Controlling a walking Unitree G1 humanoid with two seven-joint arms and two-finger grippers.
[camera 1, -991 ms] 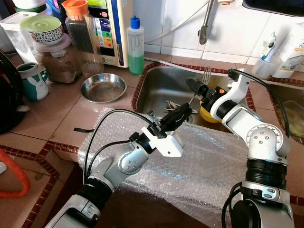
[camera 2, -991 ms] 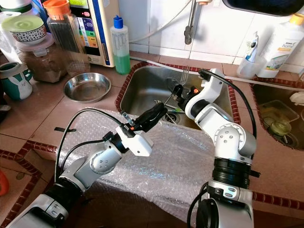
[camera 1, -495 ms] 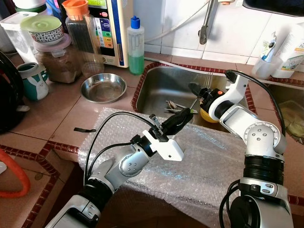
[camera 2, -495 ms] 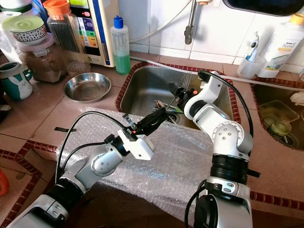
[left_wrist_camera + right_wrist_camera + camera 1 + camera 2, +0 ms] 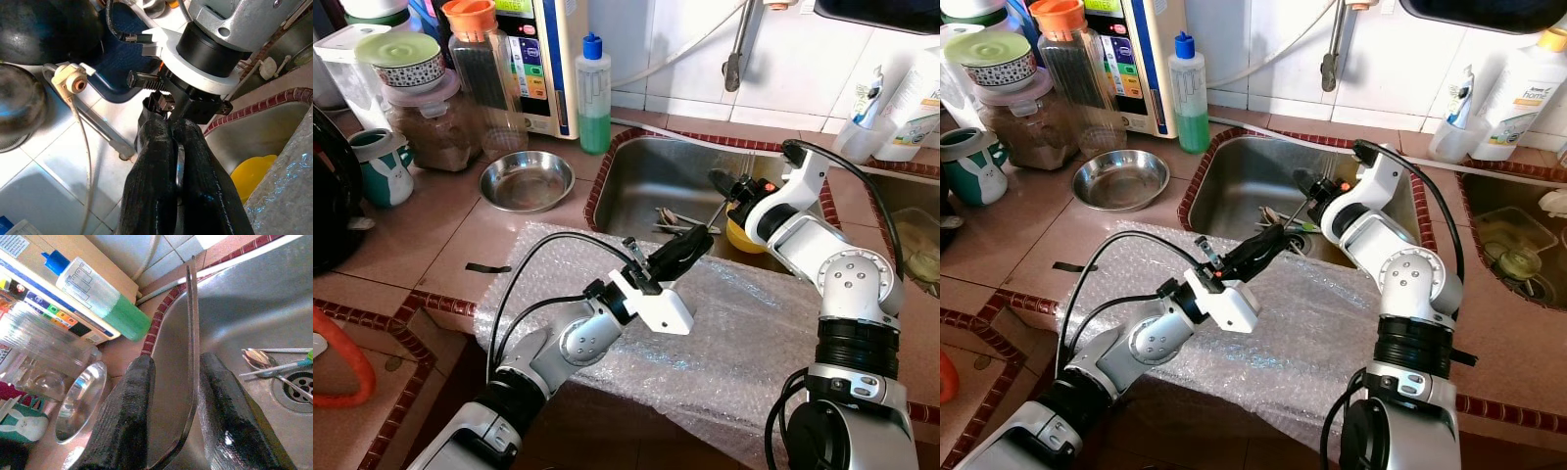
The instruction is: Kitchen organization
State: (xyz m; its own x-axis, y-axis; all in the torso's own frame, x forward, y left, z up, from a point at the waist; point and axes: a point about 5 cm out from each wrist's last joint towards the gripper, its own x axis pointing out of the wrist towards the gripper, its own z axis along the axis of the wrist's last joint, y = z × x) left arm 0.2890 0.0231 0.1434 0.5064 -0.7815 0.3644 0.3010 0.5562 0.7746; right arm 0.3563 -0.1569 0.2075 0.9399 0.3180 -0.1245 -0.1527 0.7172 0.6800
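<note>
A metal fork [image 5: 193, 333] stands steeply over the steel sink [image 5: 646, 176], and a short length of its handle [image 5: 715, 209] shows between the two grippers. My left gripper [image 5: 700, 237] reaches from the bubble wrap [image 5: 734, 323] to the sink's near edge. It is shut on the lower end of the handle, and a sliver of metal shows between its fingers [image 5: 156, 161]. My right gripper [image 5: 720, 181] hovers just above and beyond it. Its fingers [image 5: 132, 396] are apart, and the fork runs between them close against one finger.
Spoons [image 5: 680, 217] lie by the drain and a yellow bowl [image 5: 742, 237] sits in the sink under my right wrist. On the counter to the left are a steel bowl [image 5: 524, 179], a green soap bottle [image 5: 594, 93], jars and a mug [image 5: 380, 166]. The faucet [image 5: 736, 44] hangs above.
My right gripper has stayed at about the same height over the sink, and the fork has not come down. The left gripper has stayed near the sink's edge at the fork's lower end.
</note>
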